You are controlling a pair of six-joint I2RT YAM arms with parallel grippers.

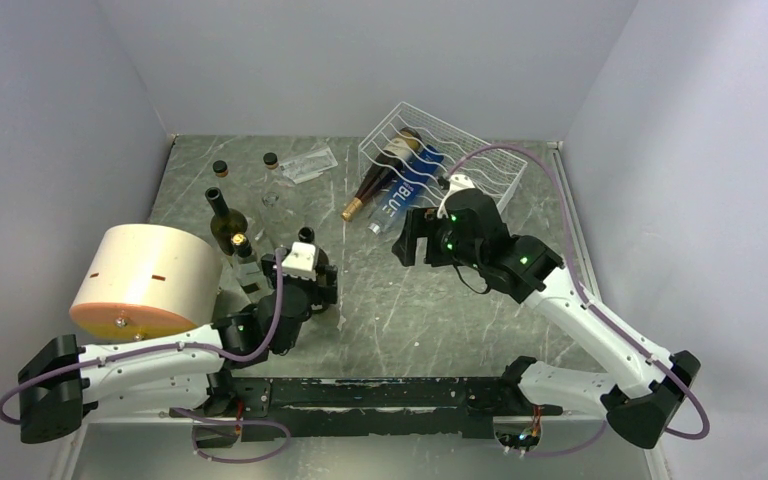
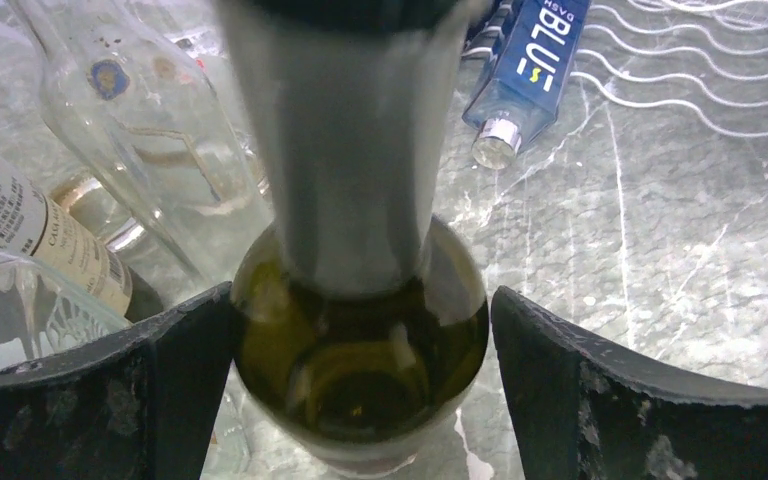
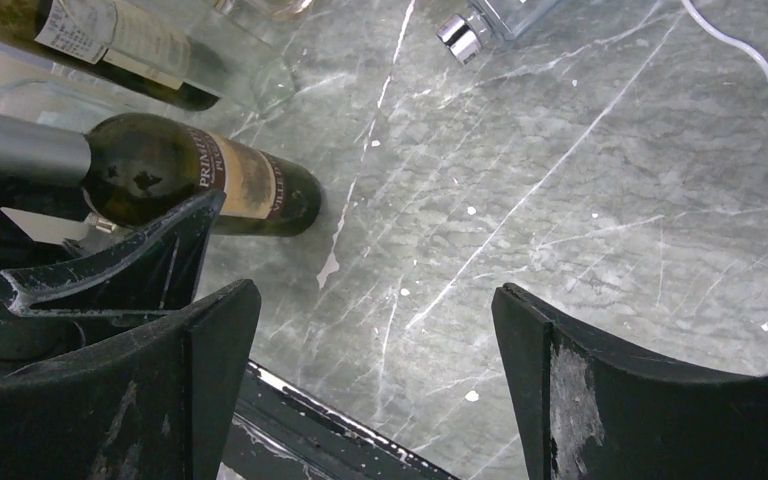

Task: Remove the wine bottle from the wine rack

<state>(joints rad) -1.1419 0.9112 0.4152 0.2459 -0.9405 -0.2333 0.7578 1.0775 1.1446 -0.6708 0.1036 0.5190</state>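
While my left gripper (image 2: 360,300) is spread round the wine bottle (image 2: 360,360) (gap one side) | right gripper (image 3: 375,290) spread over table (image 3: 580,200)

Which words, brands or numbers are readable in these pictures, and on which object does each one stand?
"BLUE": along the side of the blue bottle.
"DASH": same bottle, small letters beside the large word.
"PRIMIT": label of the grey-necked bottle; the rest is hidden.
Too small or blurred to read: the cream label in the left wrist view, and the label of the wine bottle on the wine rack.
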